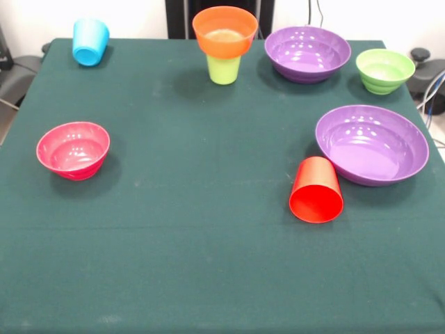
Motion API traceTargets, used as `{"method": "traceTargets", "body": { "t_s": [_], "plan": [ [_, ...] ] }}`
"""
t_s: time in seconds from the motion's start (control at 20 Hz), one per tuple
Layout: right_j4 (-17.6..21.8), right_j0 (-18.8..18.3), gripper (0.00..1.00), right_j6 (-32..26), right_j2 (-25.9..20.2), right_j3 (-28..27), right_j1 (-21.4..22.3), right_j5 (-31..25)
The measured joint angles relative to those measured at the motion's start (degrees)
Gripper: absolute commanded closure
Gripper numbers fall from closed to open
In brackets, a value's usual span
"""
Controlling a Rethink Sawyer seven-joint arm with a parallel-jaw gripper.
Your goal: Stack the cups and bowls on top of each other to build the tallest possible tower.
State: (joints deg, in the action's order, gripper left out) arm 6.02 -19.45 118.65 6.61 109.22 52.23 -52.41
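Note:
No gripper shows in the front view. An orange bowl (224, 31) sits upright on a lime green cup (224, 69) at the far middle, forming a small tower. A sky blue cup (90, 42) lies tilted at the far left. A red cup (316, 189) lies on its side at the right, its mouth facing the camera, touching a large purple bowl (372, 142). A second purple bowl (307, 52) and a small green bowl (384, 69) stand at the far right. A pink bowl (73, 149) stands at the left. The orange cup and the large lime green bowl are out of view.
The table is covered with a dark green cloth (195, 236). The robot's black pedestal (181, 17) stands behind the orange bowl at the far edge. Dark equipment and cables lie beyond the table's right and left edges.

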Motion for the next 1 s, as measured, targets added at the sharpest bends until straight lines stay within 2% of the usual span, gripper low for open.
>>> {"method": "traceTargets", "body": {
  "t_s": [0.45, 1.0],
  "plan": [
    [-2.1, 2.1, 1.00, 0.0, 0.1, 2.5, 0.6, 0.0],
    [-3.3, 3.1, 1.00, 0.0, 0.2, 3.1, 0.6, 0.0]
  ]
}}
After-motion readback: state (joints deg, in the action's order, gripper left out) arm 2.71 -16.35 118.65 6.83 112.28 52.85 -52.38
